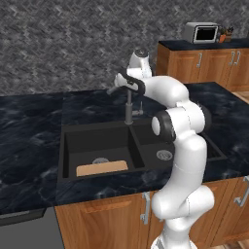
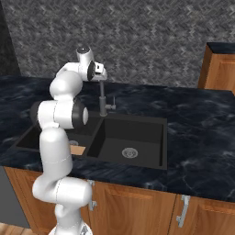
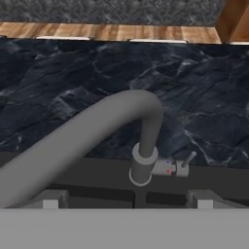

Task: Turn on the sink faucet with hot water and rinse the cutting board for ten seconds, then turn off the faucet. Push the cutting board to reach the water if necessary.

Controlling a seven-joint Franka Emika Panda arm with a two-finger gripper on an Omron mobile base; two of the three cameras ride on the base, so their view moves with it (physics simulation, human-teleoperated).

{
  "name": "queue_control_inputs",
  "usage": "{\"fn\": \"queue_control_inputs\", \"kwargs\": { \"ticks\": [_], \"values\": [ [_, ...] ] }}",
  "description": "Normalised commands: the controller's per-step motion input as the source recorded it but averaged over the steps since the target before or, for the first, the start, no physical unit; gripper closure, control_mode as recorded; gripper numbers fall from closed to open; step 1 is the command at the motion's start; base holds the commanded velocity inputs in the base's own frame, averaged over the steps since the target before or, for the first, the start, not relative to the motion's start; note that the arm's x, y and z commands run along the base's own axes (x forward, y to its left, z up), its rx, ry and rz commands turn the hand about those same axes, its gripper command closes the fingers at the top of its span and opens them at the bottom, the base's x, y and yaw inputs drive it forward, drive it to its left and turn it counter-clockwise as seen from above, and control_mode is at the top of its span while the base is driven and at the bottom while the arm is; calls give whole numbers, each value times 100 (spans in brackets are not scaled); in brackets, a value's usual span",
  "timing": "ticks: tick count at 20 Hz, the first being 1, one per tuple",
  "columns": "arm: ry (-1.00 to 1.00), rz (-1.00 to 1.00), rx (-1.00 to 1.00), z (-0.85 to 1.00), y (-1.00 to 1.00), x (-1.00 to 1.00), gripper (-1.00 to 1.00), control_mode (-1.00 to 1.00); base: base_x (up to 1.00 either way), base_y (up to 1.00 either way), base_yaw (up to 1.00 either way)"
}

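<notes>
The two-finger gripper hangs above the dark grey metal sink faucet, jaws spread wide and holding nothing. From the hand view it looks down on the curved spout and the small side lever, which sticks out to one side of the post.

No water runs, so this looks like the opening step: reaching to turn the tap on. Next the hand would need to drop beside that lever and nudge it toward hot.

The flat light tan wooden cutting board lies in the left basin of the black matte double-basin sink, at its front wall, long axis running left to right along the counter edge. The spout reaches out over that left basin.
</notes>
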Motion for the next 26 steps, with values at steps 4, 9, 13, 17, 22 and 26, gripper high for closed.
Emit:
{"fn": "queue_control_inputs", "kwargs": {
  "ticks": [4,9,13,17,22,26],
  "values": [
    [0,0,0,0,-5,0,-100,-100,0,0,0],
    [0,0,0,0,-28,0,-100,-100,0,0,0],
    [1,0,0,0,-1,0,-100,-100,0,0,0],
    [3,-10,-3,0,62,17,-100,-100,0,0,0],
    [5,-7,0,0,46,5,-100,-100,0,0,0],
    [5,-4,0,0,27,9,-100,-100,0,0,0]
  ]
}}
